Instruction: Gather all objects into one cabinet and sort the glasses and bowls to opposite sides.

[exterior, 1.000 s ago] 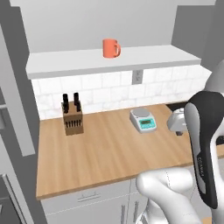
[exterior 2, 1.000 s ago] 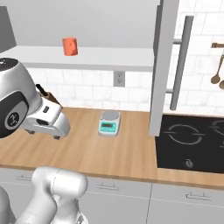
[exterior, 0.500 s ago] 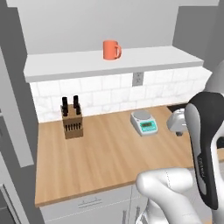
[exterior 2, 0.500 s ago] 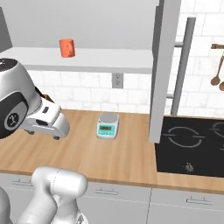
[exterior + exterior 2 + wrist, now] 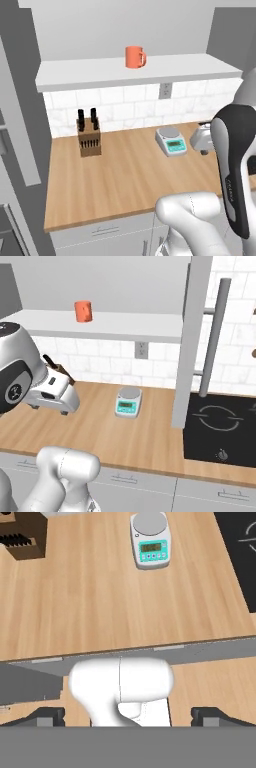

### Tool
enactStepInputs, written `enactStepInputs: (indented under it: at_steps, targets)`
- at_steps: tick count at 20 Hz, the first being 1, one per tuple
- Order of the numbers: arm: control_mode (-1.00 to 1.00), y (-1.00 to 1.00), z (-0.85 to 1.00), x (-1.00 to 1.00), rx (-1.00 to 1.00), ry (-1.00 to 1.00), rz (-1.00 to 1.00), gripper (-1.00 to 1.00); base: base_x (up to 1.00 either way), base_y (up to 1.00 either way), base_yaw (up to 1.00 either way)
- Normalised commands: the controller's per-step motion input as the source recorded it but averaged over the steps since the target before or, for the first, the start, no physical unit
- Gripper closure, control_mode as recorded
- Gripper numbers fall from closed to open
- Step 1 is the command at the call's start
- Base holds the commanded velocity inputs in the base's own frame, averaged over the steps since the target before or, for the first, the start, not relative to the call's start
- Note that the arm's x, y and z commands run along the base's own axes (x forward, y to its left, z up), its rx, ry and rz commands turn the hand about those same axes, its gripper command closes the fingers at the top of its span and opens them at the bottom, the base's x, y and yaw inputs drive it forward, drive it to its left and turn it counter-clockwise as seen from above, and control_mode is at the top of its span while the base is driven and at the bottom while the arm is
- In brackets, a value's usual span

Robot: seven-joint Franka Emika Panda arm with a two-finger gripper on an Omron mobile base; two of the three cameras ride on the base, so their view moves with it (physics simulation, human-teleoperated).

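Claw (image 5: pixel 128 714) fully open, empty, aimed down at surface (image 5: pixel 90 607) front edge in hand view. Left base view: coral-orange mug (image 5: pixel 134 56) upright mid-shelf (image 5: pixel 75 75), high above and beyond claw. Right base view: mug near shelf's middle.

Mug on the shelf, three things on the tabletop below.
The mug (image 5: pixel 134 56) stands on the shelf (image 5: pixel 90 74); beneath, knife block (image 5: pixel 89 138) left, scale (image 5: pixel 171 141) centre, cooktop (image 5: pixel 220 428) right, seemingly set flush into the tabletop (image 5: pixel 125 175).
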Motion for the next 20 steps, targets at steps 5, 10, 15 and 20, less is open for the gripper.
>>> enactStepInputs:
  at_steps: [5, 10, 15, 20]
  targets:
    - [1.0, 0.0, 0.0, 0.0, 0.0, 0.0, 0.0, -1.0, 0.07, -0.04, 0.03]
    - [-1.0, 0.0, 0.18, -0.04, 0.0, -0.21, 0.02, -1.0, 0.0, 0.0, 0.0]
    - [-1.0, 0.0, 0.42, 0.0, 0.0, -0.27, 0.07, -1.0, 0.0, 0.0, 0.0]
    - [-1.0, 0.01, 0.41, 0.14, 0.01, -0.25, 0.05, -1.0, 0.0, 0.0, 0.0]
